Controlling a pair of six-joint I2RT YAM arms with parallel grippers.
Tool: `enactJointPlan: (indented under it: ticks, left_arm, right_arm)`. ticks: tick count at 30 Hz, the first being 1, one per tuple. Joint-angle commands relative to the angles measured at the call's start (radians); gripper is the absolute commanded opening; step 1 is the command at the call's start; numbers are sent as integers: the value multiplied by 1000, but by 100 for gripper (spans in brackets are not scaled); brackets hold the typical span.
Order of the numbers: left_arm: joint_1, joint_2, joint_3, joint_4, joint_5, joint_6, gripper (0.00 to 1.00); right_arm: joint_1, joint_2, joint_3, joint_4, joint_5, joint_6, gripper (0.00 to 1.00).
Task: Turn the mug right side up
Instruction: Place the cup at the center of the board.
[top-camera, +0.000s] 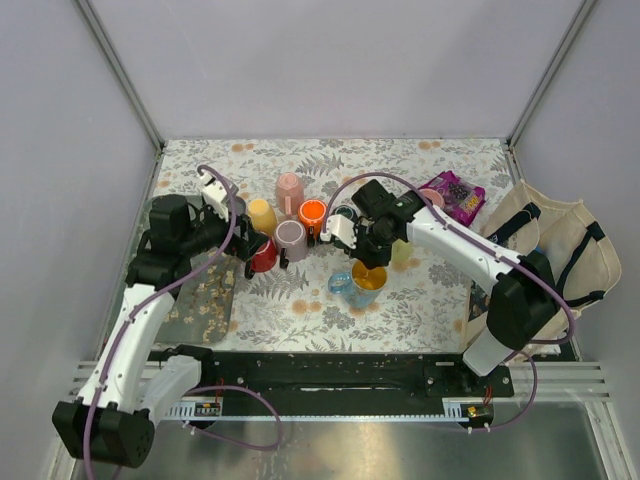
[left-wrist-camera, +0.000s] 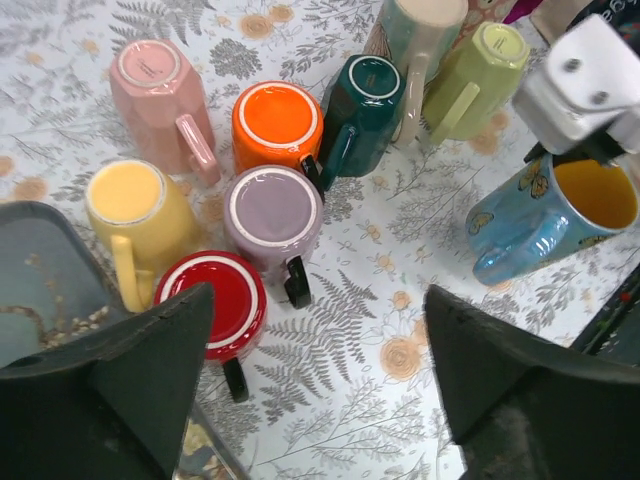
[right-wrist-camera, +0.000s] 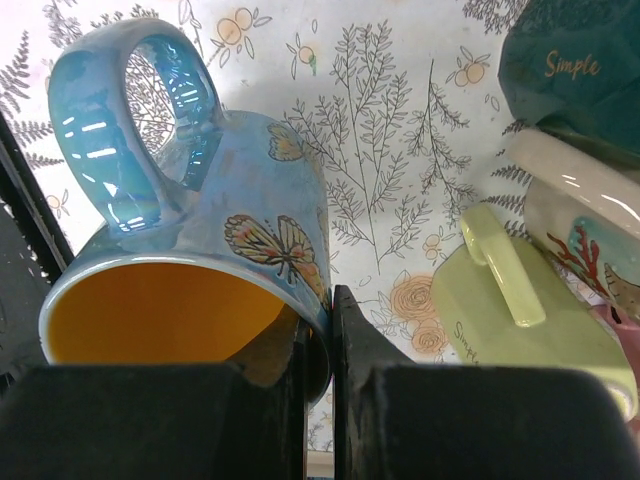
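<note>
The blue butterfly mug (top-camera: 345, 285) with an orange inside is nearly upright, mouth facing up and slightly to the right. My right gripper (top-camera: 370, 264) is shut on its rim, one finger inside and one outside (right-wrist-camera: 320, 310); the handle points away in the right wrist view (right-wrist-camera: 130, 120). The mug also shows in the left wrist view (left-wrist-camera: 530, 225). My left gripper (left-wrist-camera: 320, 340) is open and empty, hovering above the red mug (left-wrist-camera: 215, 300) and the bare cloth beside it.
Several upside-down mugs stand in a cluster: pink (left-wrist-camera: 155, 90), orange (left-wrist-camera: 277, 125), dark green (left-wrist-camera: 365, 100), cream (left-wrist-camera: 420, 40), light green (left-wrist-camera: 480, 70), yellow (left-wrist-camera: 130, 205), lilac (left-wrist-camera: 272, 215). A grey tray (top-camera: 205, 295) lies left, a purple bag (top-camera: 455, 195) and a tote bag (top-camera: 545, 250) right.
</note>
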Motion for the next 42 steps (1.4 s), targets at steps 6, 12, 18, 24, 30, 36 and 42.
enactJointPlan:
  ticks: [6, 12, 18, 24, 30, 36, 42]
  left_arm:
    - [-5, -100, 4, -47, -113, 27, 99]
    - [-26, 46, 145, -278, -19, 7, 99]
    - [-43, 9, 109, -211, -12, 19, 99]
    - [-54, 29, 151, -216, 0, 27, 99]
    - [-106, 53, 253, -353, 9, 117, 99]
    - [-111, 9, 254, -372, -116, 171, 99]
    - [-114, 1, 205, -430, -328, 270, 99]
  right_arm:
    - [59, 39, 38, 94, 105, 75, 0]
    - [61, 47, -4, 115, 85, 52, 8]
    - [64, 44, -51, 158, 86, 55, 11]
    - [68, 16, -62, 161, 46, 28, 47]
    - [62, -62, 88, 87, 48, -26, 78]
    - [10, -45, 300, 129, 11, -54, 93]
    - [4, 50, 551, 60, 71, -334, 94]
